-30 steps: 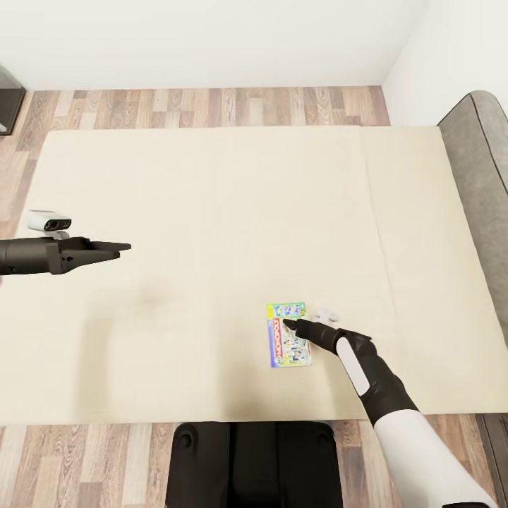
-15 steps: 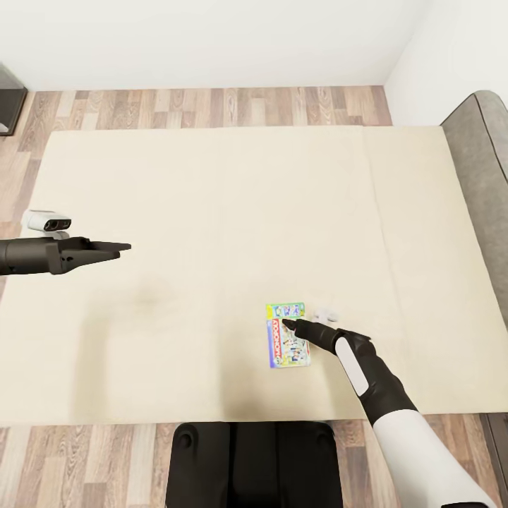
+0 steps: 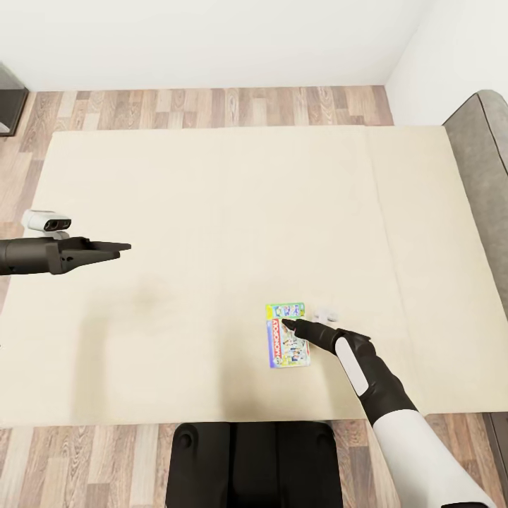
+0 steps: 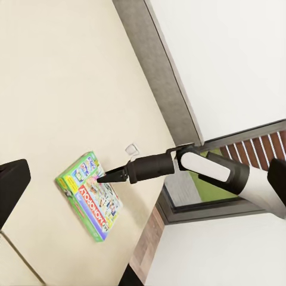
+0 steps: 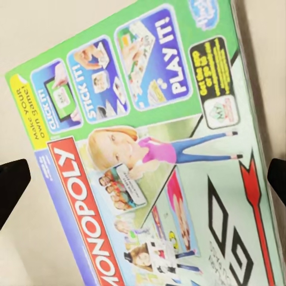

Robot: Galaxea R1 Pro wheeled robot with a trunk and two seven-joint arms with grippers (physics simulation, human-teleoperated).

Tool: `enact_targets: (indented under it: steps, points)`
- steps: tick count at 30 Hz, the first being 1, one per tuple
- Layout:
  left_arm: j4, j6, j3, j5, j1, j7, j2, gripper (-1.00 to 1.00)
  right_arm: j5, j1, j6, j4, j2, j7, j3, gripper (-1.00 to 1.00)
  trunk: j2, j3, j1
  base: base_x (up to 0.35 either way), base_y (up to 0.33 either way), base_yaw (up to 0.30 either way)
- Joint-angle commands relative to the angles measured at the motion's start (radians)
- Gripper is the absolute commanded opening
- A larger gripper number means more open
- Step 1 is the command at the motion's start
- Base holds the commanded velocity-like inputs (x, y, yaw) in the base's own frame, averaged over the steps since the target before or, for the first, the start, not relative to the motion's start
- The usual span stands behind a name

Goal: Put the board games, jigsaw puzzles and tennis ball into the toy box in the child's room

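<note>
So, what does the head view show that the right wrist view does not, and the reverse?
Head view alone: the left gripper held over the bed, the grey headboard and the wood floor. Right wrist view alone: the cover print, readable, with "PLAY IT!", and dark fingers at both sides of the picture. Both: the Monopoly box lying flat on the mattress.

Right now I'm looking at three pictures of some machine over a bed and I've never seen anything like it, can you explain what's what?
It is a simulated two-armed robot. The head view looks down from its head onto a beige bed. The other two come from cameras near each arm's fingers. A Monopoly box lies flat on the mattress. The right gripper hovers over it, fingers spread either side in the right wrist view, so nothing is gripped yet. The left gripper hangs out over the bed, holding nothing.
</note>
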Motion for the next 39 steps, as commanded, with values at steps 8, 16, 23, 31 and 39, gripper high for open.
enact_targets:
  steps: [8,16,23,31,39]
  points:
    - [0.0,0.011,0.0,0.0,0.0,-0.004,0.001,1.0,-0.001,0.0,0.005,-0.002,0.0,0.002,-0.001,1.0,-0.001,-0.001,0.001,0.0,0.055,0.0]
    - [0.0,0.011,0.0,0.0,0.0,-0.004,0.001,1.0,-0.001,0.0,0.005,-0.002,0.0,0.002,-0.001,1.0,-0.001,-0.001,0.001,0.0,0.039,0.0]
    - [0.0,0.011,0.0,0.0,0.0,-0.004,0.001,1.0,-0.001,0.0,0.005,-0.002,0.003,0.002,-0.001,1.0,-0.001,-0.001,0.001,0.0,0.072,0.0]
    - [0.0,0.011,0.0,0.0,0.0,-0.004,0.001,1.0,-0.001,-0.002,0.005,-0.002,0.015,0.002,-0.001,1.0,-0.001,-0.001,0.001,0.0,0.052,0.0]
    - [0.0,0.011,0.0,0.0,0.0,-0.004,0.001,1.0,-0.001,-0.002,0.005,-0.002,0.016,0.002,-0.001,1.0,-0.001,-0.001,0.001,0.0,0.077,0.0]
